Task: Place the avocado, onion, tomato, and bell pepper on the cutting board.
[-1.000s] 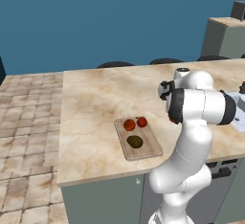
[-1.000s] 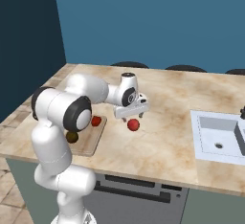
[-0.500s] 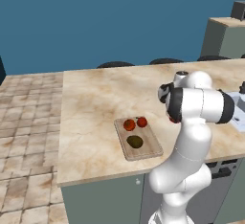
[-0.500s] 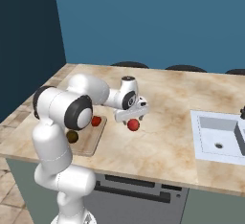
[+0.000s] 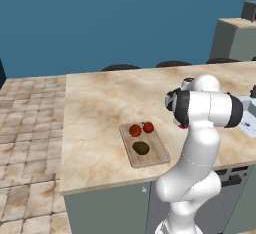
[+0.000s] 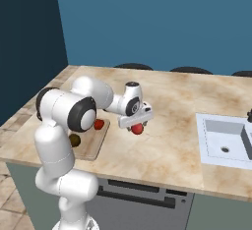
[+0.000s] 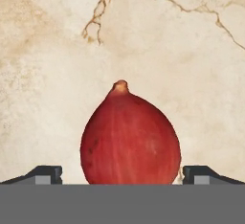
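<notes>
The claw (image 7: 122, 174) is wide open, one finger on each side of the onion (image 7: 130, 137) on the tabletop (image 7: 57, 50).

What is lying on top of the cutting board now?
On the cutting board lie the tomato, the bell pepper and the avocado. In the right base view the arm covers part of the board.
</notes>
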Robot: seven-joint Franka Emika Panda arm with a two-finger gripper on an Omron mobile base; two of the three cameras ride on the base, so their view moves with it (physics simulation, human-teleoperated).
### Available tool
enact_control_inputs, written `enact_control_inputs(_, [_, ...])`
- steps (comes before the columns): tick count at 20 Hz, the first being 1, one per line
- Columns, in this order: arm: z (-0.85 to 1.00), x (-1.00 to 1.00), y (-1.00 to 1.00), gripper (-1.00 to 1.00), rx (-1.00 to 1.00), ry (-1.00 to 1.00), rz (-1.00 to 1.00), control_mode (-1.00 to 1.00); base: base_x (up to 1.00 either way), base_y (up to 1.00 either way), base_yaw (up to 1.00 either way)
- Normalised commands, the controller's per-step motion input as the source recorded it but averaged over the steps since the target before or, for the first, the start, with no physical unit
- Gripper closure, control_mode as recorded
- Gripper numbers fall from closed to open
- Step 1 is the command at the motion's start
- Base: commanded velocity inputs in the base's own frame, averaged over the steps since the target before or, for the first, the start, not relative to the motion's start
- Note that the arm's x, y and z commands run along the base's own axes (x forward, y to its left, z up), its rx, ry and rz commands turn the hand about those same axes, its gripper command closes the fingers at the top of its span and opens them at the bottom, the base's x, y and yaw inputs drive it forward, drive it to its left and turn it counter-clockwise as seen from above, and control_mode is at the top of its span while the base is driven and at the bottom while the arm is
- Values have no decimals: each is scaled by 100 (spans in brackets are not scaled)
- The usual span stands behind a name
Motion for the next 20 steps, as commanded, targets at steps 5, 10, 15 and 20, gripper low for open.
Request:
enact_control_inputs(5, [-12,0,0,-100,0,0,5,-100,0,0,0])
enact_control_inputs(10, [-19,1,0,-100,0,0,5,-100,0,0,0])
enact_control_inputs(15, [-19,2,0,100,0,0,4,-100,0,0,0])
enact_control_inputs(20, [-6,-3,0,100,0,0,0,-100,0,0,0])
